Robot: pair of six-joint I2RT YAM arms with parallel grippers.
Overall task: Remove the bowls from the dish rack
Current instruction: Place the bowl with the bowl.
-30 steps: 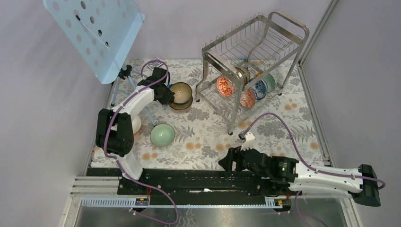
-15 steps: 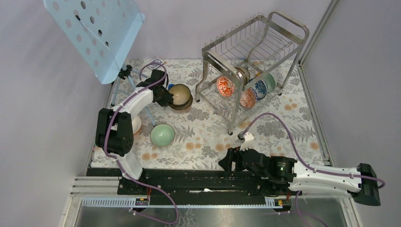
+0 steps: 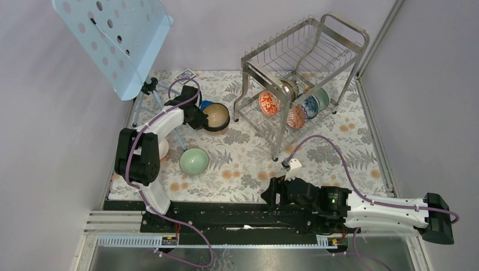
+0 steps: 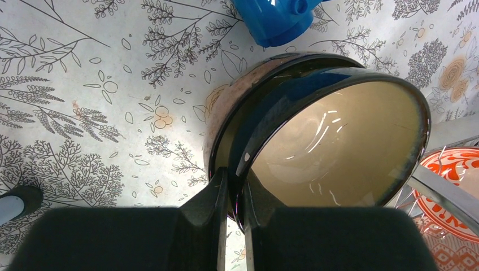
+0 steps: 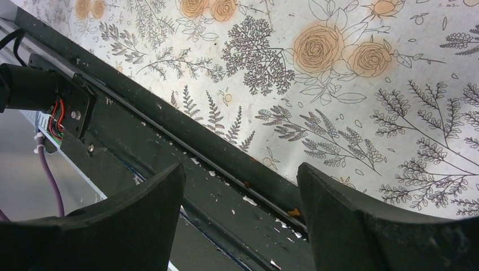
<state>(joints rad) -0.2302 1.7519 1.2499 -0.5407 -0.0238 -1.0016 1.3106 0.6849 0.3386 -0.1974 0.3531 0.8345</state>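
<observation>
The dark brown bowl (image 3: 216, 116) with its tan inside is out of the dish rack (image 3: 339, 34), over the far left part of the table (image 3: 248, 164). It is tipped on edge, mouth toward the rack. The left pincer (image 3: 201, 117) is nearly closed and clamps its rim, one finger inside and one outside. In the left wrist view the dark bowl leans against a pinkish speckled bowl (image 4: 237, 101) directly behind it; whether that rim is pinched too I cannot tell. A blue plastic part (image 4: 274, 20) lies just beyond them.

A pale green bowl (image 3: 194, 161) stands upright on the table nearer the arms, and a white bowl (image 3: 162, 148) shows partly behind the left arm. On the rack's lower tier two orange-red patterned bowls (image 3: 269, 103), a blue-and-white bowl (image 3: 309, 105) and a second pale green bowl (image 3: 322, 97) stand on edge.

A small patterned square (image 3: 186, 73) lies near the table's far edge, too small to read.

Since a second ago the held bowl has tipped further and sunk slightly. The left arm's cable loop has dropped, uncovering that square. The right arm has shifted only a little.

The right pincer (image 5: 240, 176) gapes wide and holds nothing, over the black rail (image 5: 169, 141) at the table's near edge.
</observation>
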